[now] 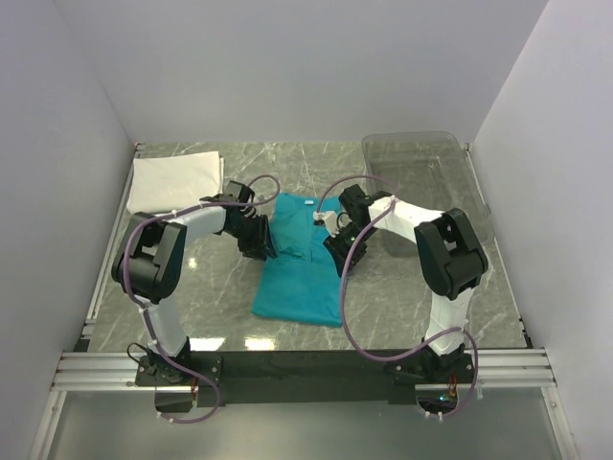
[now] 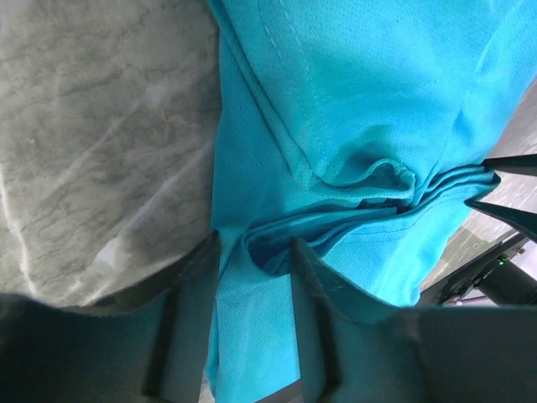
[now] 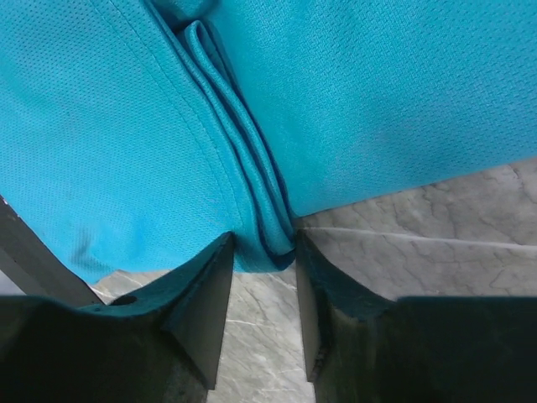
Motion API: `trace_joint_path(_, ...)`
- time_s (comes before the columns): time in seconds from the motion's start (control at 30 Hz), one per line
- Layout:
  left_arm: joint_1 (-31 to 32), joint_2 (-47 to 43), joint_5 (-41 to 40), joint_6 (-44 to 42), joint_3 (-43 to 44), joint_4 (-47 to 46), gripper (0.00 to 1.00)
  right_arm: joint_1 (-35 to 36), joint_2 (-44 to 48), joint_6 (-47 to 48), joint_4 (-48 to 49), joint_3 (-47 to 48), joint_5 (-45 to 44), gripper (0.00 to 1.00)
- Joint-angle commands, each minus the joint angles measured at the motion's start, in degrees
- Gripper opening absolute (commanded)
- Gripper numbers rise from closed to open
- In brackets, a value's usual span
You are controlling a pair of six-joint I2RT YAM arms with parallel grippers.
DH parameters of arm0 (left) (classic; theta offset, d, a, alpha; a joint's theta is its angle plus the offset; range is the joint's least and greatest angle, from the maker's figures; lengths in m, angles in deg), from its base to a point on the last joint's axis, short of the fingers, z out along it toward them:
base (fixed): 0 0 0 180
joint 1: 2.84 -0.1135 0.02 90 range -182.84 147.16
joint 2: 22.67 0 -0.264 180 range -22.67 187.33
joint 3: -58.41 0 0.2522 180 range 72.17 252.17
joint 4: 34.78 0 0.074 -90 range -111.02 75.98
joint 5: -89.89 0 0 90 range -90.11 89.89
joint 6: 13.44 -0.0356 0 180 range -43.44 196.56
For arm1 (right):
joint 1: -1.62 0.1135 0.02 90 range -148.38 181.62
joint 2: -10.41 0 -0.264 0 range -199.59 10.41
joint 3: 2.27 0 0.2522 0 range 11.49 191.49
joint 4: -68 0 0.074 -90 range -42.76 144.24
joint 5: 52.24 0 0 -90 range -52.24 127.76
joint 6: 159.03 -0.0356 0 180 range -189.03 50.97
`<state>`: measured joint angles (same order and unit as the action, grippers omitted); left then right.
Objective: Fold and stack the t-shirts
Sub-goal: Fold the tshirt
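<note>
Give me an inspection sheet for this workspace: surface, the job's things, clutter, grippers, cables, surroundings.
Surface: grey marbled table, glossy, no spills seen.
Job's things: teal t-shirt lies partly folded at centre. White t-shirt lies folded at the far left corner.
Clutter: clear bin at far right; nothing else seen.
Grippers: left gripper is closing on a gathered fold at the teal t-shirt's left edge. Right gripper is closing on a fold at its right edge.
Cables: purple cables loop along both arms, the right one hanging beside the teal t-shirt.
Surroundings: plain white walls on three sides.
</note>
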<state>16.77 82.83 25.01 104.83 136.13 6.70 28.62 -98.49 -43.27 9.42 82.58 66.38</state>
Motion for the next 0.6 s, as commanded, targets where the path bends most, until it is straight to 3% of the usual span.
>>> trace_joint_path(0.0, 0.8, 0.9, -0.1, -1.1, 1.6, 0.4, 0.39, 0.2, -0.5, -0.1, -0.7, 1.3, 0.9, 0.41)
trace_joint_path(0.07, 0.8, 0.9, -0.2, -0.9, 2.0, 0.7, 0.28, 0.2, -0.3, 0.1, -0.7, 1.2, 1.0, 0.28)
trace_joint_path(0.1, 0.8, 0.8, -0.2, -0.9, 2.0, 0.9, 0.16, 0.2, 0.1, 0.2, -0.9, 1.2, 1.3, 0.22)
trace_joint_path(0.13, 0.8, 0.5, -0.1, -0.9, 2.1, 1.1, 0.12, 0.2, 0.4, 0.3, -0.9, 1.2, 1.6, 0.12)
trace_joint_path(0.2, 0.8, 0.1, 0.0, -1.1, 2.0, 1.5, 0.01, 0.2, 1.7, 0.5, -1.0, 0.9, 1.7, 0.05)
trace_joint_path(0.33, 0.7, -2.1, -0.3, -1.1, 1.4, 1.9, 0.01, 0.1, 4.2, 1.3, -1.7, 0.6, 1.5, 0.0)
trace_joint_path(0.57, 0.7, -6.0, 0.5, -0.6, 1.8, 2.5, 0.01, -0.1, 7.9, 1.8, -2.2, 0.1, 2.0, 0.0)
